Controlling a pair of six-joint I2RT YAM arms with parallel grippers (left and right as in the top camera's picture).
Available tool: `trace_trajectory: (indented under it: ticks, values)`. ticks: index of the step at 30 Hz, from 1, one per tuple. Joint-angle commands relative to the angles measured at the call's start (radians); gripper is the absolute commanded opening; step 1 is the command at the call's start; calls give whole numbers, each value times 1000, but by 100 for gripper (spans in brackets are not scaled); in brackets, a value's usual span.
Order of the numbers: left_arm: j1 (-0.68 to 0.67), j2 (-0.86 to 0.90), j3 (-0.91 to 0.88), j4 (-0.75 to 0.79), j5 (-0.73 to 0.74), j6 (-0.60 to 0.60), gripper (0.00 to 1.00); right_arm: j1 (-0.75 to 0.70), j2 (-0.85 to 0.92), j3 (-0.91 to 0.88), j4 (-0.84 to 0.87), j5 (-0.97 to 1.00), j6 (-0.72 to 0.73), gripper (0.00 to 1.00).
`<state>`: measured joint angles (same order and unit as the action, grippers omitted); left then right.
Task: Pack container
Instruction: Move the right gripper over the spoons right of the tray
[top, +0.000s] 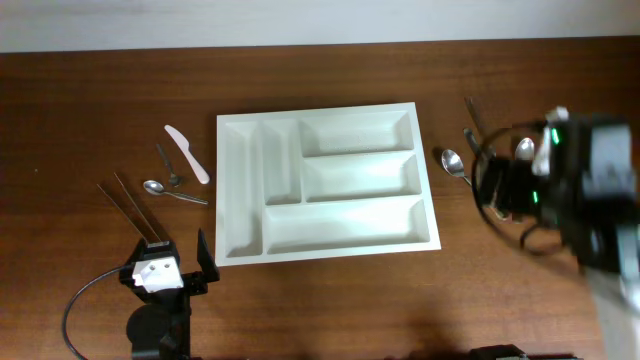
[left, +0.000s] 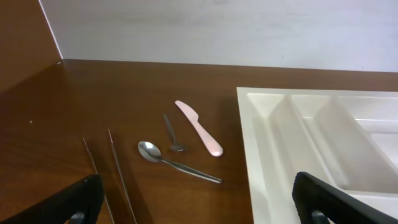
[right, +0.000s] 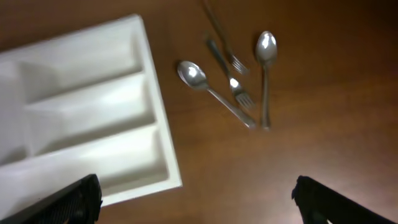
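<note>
The large white rectangular plastic cutlery tray lies flat in the middle of the dark brown wooden table, between my two arms. All five of its compartments are bare, so I judge the packing has not begun.

My left gripper hangs low just off the tray's near-left corner. Its fingers are spread wide with nothing between them. I read that as readiness for a first pick from the group lying left of the tray. Closest to the tray is a pale pink plastic knife, and just beyond it is a small dark utensil, a teaspoon by the look of it. A shiny metal spoon lies nearer to me, and a pair of thin metal chopsticks lies farthest from the tray.

My right gripper hovers above the table right of the tray, looking down. Its fingers are likewise wide apart and empty. Below it, one steel spoon lies nearest the tray and a second steel spoon farther out. A dark-handled fork and a thin fork lie between them, close enough that their handles may overlap.

Each group sits on its own arm's side of the tray, which probably lets me work both sides without crossing. The crowded right-hand group looks like the harder one to pick from cleanly.
</note>
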<state>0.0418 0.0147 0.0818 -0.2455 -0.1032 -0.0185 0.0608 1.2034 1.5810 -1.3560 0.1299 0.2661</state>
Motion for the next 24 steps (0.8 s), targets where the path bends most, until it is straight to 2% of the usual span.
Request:
trace_trajectory:
  ticks: [1,7,13,18,21,24]
  values:
    - [7,-10,-6,3,13,16,99,-80,151,54,-26,-48,-46,99]
    - [7,-10,-6,3,13,16,99,-222,342,54,-25,-233,-157,99]
    - [7,-10,-6,3,13,16,99,-303,466,53,-28,-407,-418,100]
    - [7,-10,-6,3,13,15,99,-302,533,52,-26,-425,-542,96]
    - [7,-10,-6,3,13,15,99,-302,572,51,-17,-426,-591,91]
    - [7,-10,-6,3,13,16,99,-302,618,51,24,-411,-614,91]
